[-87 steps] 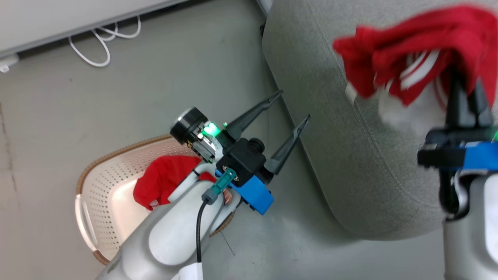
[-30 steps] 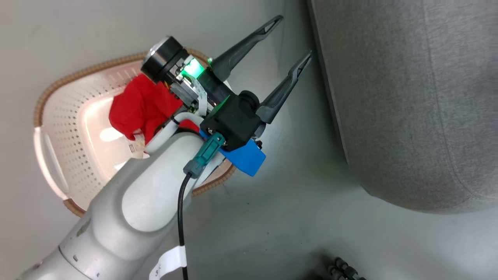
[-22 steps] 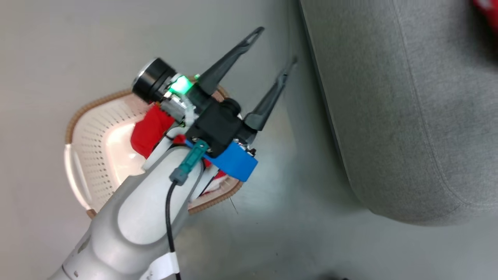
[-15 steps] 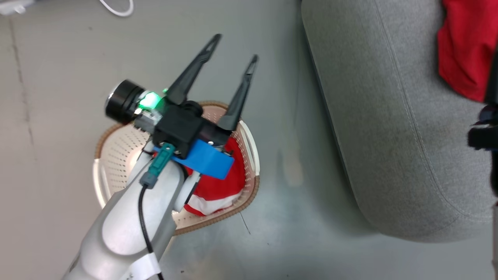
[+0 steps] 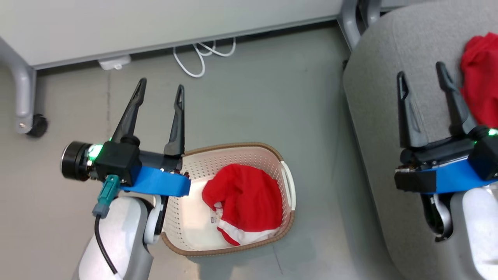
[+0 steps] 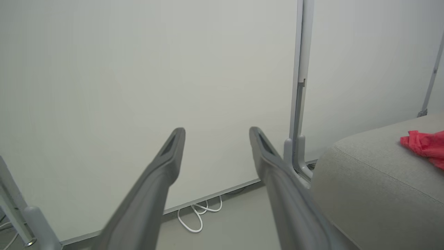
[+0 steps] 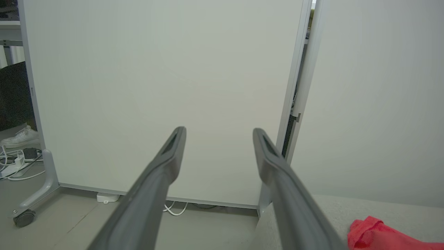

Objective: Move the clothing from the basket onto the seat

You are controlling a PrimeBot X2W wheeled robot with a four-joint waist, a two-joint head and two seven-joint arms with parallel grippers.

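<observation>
Head view: left tool (image 5: 160, 85) agape near basket (image 5: 233, 146) rim; right tool (image 5: 420, 71) agape (over seat (image 5: 377, 116) edge).

Bare floor (image 5: 272, 97) lies open right of the left gripper (image 5: 161, 83), up to the seat (image 5: 373, 116). A white partition panel (image 5: 155, 23) blocks the way ahead.

Head view: red garment (image 5: 480, 77) on seat (image 5: 381, 97) cut by right edge; seat runs off right and bottom edges. Left end of basket (image 5: 241, 145) hidden behind blue mount of left pincer (image 5: 161, 83) and forearm (image 5: 116, 233). Print on label (image 5: 213, 220) too small to read. Right wrist view: garment cut by bottom edge.
</observation>
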